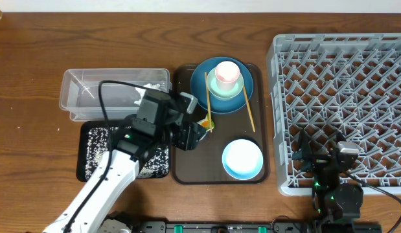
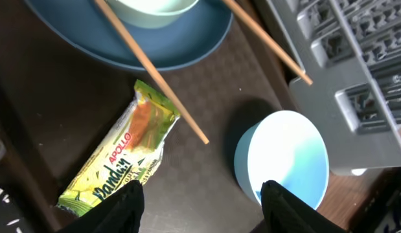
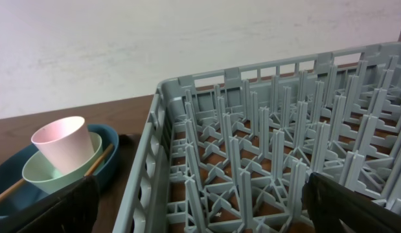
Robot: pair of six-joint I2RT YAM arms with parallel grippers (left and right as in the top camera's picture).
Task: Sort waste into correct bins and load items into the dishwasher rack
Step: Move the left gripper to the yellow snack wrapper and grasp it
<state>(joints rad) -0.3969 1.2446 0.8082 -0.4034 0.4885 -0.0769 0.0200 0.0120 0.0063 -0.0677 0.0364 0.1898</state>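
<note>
My left jaws hang released and empty over the brown serving tray. The yellow-green snack wrapper lies there off-centre, by the frame-left finger, its long axis diagonal. The right jaws gape empty, well apart at the grey pegged rack. Overhead, my arm hides most of the wrapper; the left wrist view shows it.

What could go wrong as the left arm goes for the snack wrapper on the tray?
One thin wooden chopstick crosses the end of the yellow-green snack wrapper, so lifting the wrapper may drag it off the dark-blue plate. The open left gripper has one finger by the small light-blue bowl; closing could nudge it.
</note>
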